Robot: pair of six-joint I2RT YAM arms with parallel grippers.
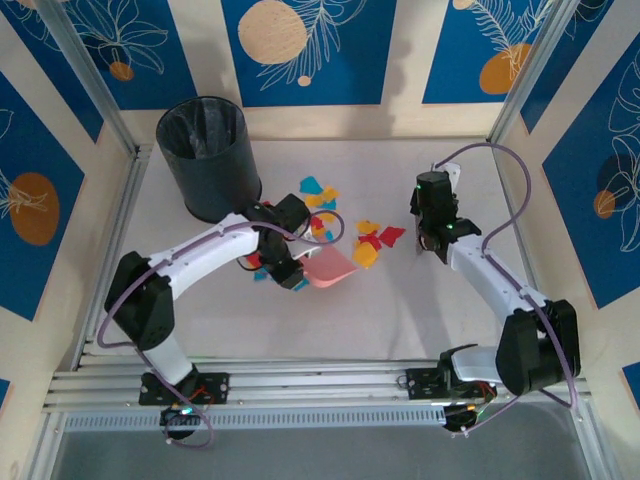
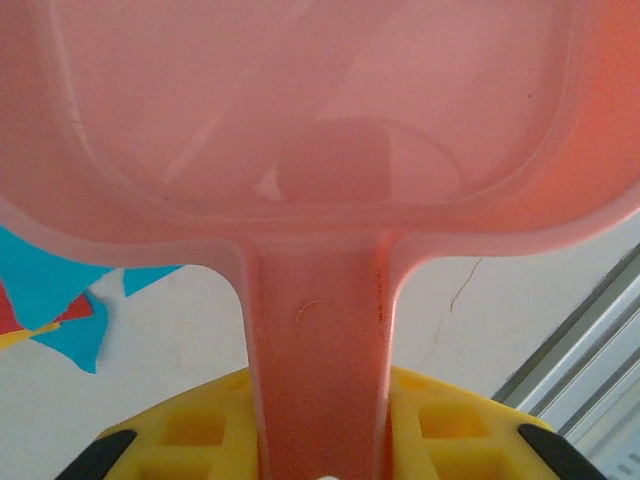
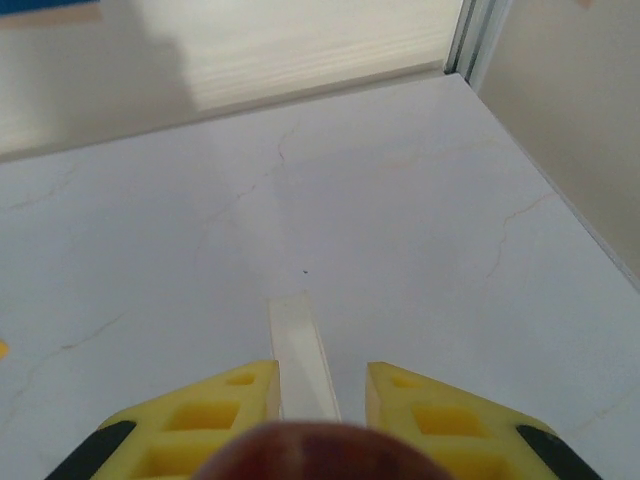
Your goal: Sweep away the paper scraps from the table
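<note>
Red, yellow and cyan paper scraps (image 1: 322, 196) lie scattered on the white table (image 1: 400, 310), with more of them (image 1: 371, 243) a little to the right. My left gripper (image 1: 297, 274) is shut on the handle of a pink dustpan (image 1: 331, 268), which sits just left of the scraps. In the left wrist view the dustpan (image 2: 320, 110) spreads ahead of my left gripper (image 2: 320, 405), and cyan scraps (image 2: 45, 290) lie to its left. My right gripper (image 1: 447, 182) stands right of the scraps. In the right wrist view my right gripper (image 3: 322, 378) is shut on a rounded reddish-brown handle (image 3: 298, 345) over bare table (image 3: 400, 200).
A black bin (image 1: 206, 156) stands at the back left, close behind my left arm. Aluminium rails (image 1: 110, 250) edge the table, and patterned wall panels rise behind them. A rail (image 3: 468, 40) marks the back right corner.
</note>
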